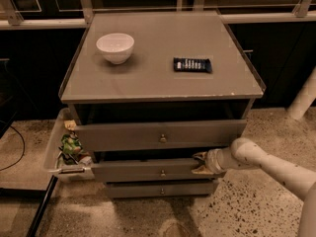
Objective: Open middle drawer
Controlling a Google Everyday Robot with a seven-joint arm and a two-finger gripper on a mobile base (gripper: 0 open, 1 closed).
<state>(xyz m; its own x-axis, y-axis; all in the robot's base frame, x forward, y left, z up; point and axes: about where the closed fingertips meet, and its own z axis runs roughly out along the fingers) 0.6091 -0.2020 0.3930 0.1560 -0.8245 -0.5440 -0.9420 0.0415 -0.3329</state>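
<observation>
The middle drawer (148,171) is a grey flat front with a small round knob (162,173), between the taller top drawer (158,135) and the thin bottom drawer (160,189). It stands out a little from the cabinet. My gripper (197,163) is at the right end of the middle drawer's front, well right of the knob. Its fingers (198,156) are spread apart, one near the front's top edge and one lower, pressed against the front. The white arm (266,164) comes in from the lower right.
A white bowl (115,47) and a dark snack bar (192,64) lie on the cabinet top (158,80). A white bin (53,152) with snack packets hangs at the cabinet's left side. Speckled floor lies in front. A white post (303,98) stands at right.
</observation>
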